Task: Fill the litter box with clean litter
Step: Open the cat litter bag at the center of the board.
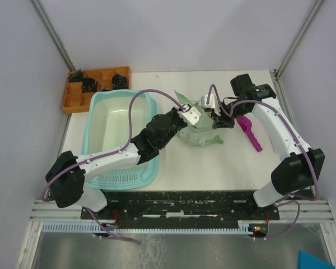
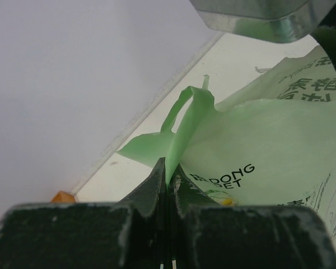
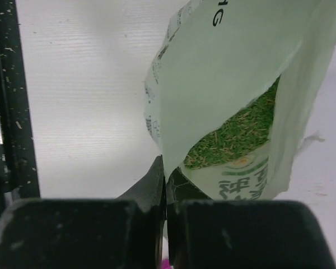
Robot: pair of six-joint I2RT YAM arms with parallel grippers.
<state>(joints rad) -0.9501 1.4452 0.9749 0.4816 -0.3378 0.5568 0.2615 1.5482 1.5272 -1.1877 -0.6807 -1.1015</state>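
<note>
The light-teal litter box (image 1: 99, 115) lies on the left of the table, its pale floor bare, with my left arm stretched across its right rim. A pale green printed bag (image 1: 200, 136) stands upright at the table's middle. My left gripper (image 1: 195, 119) is shut on the bag's upper left edge; the wrist view shows that gripper (image 2: 169, 169) pinching a thin green flap of the bag (image 2: 269, 151). My right gripper (image 1: 214, 120) holds the opposite edge, and its wrist view shows it (image 3: 166, 171) shut on the bag's wall (image 3: 224, 73). Green clean litter (image 3: 241, 134) shows inside the open mouth.
A magenta scoop (image 1: 251, 133) lies on the table just right of the bag, under my right arm. An orange compartment tray (image 1: 73, 100) with dark parts sits at the back left, touching the litter box's far end. Grey walls close the table's sides and back.
</note>
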